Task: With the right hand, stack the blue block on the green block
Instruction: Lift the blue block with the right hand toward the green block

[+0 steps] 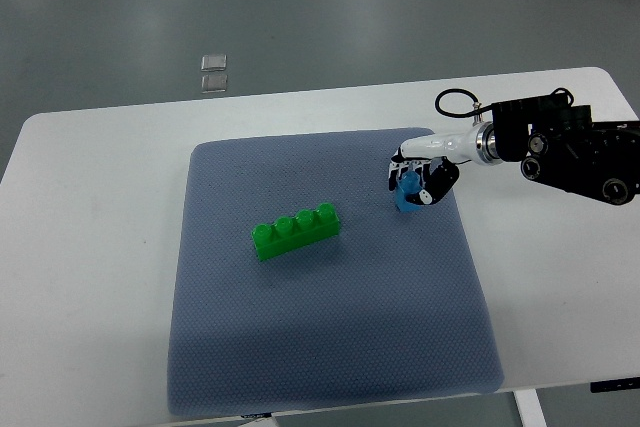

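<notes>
A green block (294, 231) with a row of studs lies on the blue-grey mat (330, 347), left of centre, tilted slightly. A small blue block (407, 193) stands near the mat's right upper part. My right hand (418, 179) comes in from the right edge and its fingers are curled around the blue block, which looks to rest on or just above the mat. The hand partly hides the block. The blue block is well to the right of the green block. The left arm is out of view.
The mat lies on a white table (90, 247). Two small clear squares (214, 72) lie on the grey floor beyond the table's far edge. A black cable loop (455, 102) arches over my right wrist.
</notes>
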`<state>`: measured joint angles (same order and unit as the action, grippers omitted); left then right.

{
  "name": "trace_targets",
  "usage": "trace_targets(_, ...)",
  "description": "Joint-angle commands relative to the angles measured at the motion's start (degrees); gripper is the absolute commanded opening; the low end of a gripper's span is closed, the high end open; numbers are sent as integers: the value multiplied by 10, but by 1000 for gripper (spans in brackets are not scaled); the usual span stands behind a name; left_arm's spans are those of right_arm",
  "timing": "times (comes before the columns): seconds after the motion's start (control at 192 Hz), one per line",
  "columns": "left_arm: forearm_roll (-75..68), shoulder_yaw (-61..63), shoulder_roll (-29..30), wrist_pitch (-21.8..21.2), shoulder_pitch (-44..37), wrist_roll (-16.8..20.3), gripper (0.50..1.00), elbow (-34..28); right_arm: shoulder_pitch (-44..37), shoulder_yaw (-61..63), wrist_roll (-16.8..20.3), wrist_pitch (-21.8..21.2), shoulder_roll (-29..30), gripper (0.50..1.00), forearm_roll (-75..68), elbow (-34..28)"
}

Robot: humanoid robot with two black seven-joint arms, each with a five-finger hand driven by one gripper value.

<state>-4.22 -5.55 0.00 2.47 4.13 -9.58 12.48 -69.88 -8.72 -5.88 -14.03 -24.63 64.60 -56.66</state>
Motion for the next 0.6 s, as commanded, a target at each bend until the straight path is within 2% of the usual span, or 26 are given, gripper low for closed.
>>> trace_targets(0.0,0,0,0,0,0,0,1000,0,-28,1,-2,-2,-2,535,-5,-7)
trace_targets(0.209,0,0,0,0,0,0,1000,0,-61,5,-25,-6,-3,539,-7,-33)
trace_targets(0.214,0,0,0,0,0,0,1000,0,-73,5,-31,-5,-3,537,-8,-49)
trace_targets(0.266,0,0,0,0,0,0,1000,0,-82,5,-33,-5,-3,539,-18,-68)
trace_targets(0.334,0,0,0,0,0,0,1000,0,-91,5,-36,-5,-4,539,-38,-85)
trace_targets(0.48,0,0,0,0,0,0,1000,1,-105,6,-69,2,-2,537,-53,-122)
trace_targets(0.579,0,0,0,0,0,0,1000,2,-106,6,-77,14,2,537,-54,-129)
trace_targets(0.595,0,0,0,0,0,0,1000,2,-106,5,-78,30,9,537,-54,-131)
